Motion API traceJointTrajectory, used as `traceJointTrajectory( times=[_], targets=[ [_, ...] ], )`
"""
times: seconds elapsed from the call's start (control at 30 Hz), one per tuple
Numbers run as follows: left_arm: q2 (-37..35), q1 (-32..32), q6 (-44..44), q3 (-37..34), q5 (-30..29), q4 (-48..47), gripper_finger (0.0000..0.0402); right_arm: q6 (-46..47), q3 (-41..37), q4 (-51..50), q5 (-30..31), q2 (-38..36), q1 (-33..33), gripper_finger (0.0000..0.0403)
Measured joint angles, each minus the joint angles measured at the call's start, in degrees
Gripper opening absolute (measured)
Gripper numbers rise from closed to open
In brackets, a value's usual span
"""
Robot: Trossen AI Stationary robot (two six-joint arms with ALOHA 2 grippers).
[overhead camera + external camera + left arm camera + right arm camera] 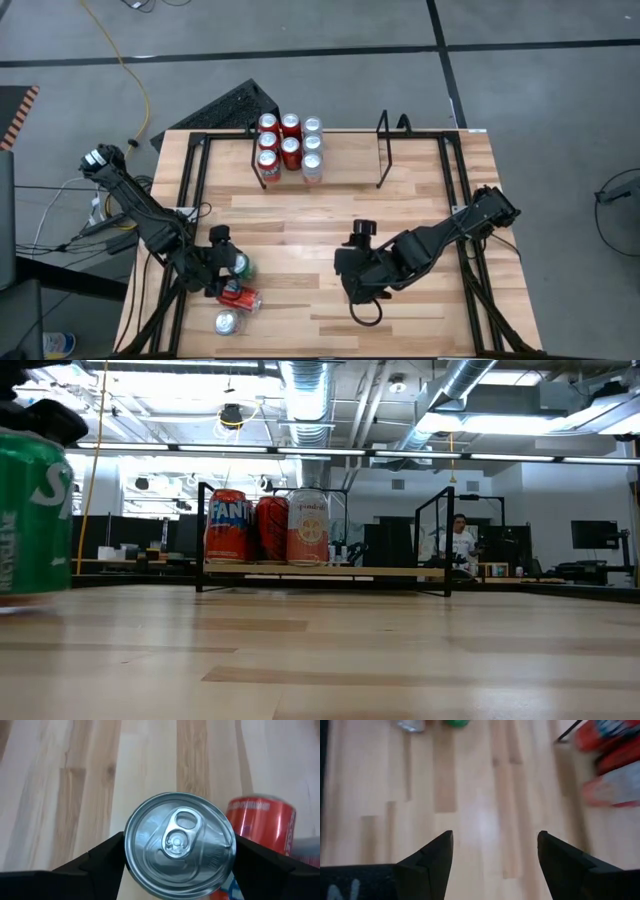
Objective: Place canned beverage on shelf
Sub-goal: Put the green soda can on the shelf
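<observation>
A green can (241, 266) is held just off the table near the table's left front; the low view shows its green wall (30, 510) and the left wrist view its silver top (179, 837). My left gripper (232, 262) is shut on it. The shelf (383, 150), a low black rod rack at the table's far edge, carries several upright cans (290, 148) on its left part; it also shows in the low view (320, 572). My right gripper (362, 303) hangs open over bare wood right of centre, with nothing between its fingers (437, 855). My left gripper has the green can between its two fingers, one finger (107, 857) on each opposite side of the can's wall just below the top rim (127, 845). The fingers come slanting down from the table's left side. The can hangs with its base a little above the table.
A red can (240, 298) lies on its side just nearer than the green can, also in the left wrist view (262, 822). A silver can (228, 322) lies closer to the near edge. Black rails (195, 190) edge the table. The shelf's right half is bare.
</observation>
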Motion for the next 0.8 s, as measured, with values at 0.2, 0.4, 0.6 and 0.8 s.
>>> traceJointTrajectory(
  times=[0.2, 0.4, 0.6, 0.8],
  targets=[
    [0.0, 0.07, 10.3, 0.0, -0.62, 7.7, 0.0286, -8.16, 0.0, 3.63, 8.09, 0.0, 0.44, 0.0265],
    [0.0, 4.79, 28.4, 1.37, 7.32, 15.8, 0.0286, -23.73, 0.0, 15.41, 3.34, 0.0, 0.08, 0.026],
    [0.0, 15.07, 40.85, 5.25, 20.45, 17.29, 0.0286, -33.41, 0.02, 27.22, -14.12, 1.07, -2.99, 0.026],
    [0.0, 19.76, 55.07, 9.45, 24.14, 14.32, 0.0286, -28.78, -0.17, 25.63, -20.57, 2.38, -8.34, 0.026]
  ],
)
